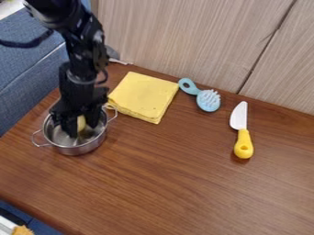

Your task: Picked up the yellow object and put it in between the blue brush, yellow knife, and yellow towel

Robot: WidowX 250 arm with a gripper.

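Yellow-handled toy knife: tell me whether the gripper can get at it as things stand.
Not directly, it seems: the gripper is down in the metal pot and must first clear its rim. Nothing covers the knife.

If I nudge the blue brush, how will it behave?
The brush looks like stiff plastic, so it should move as one piece rather than fold. Its bristles face up, so the smooth-looking back probably slides easily on the wooden table. With a wide head and thin looped handle, it may swivel around the head if pushed at the handle.
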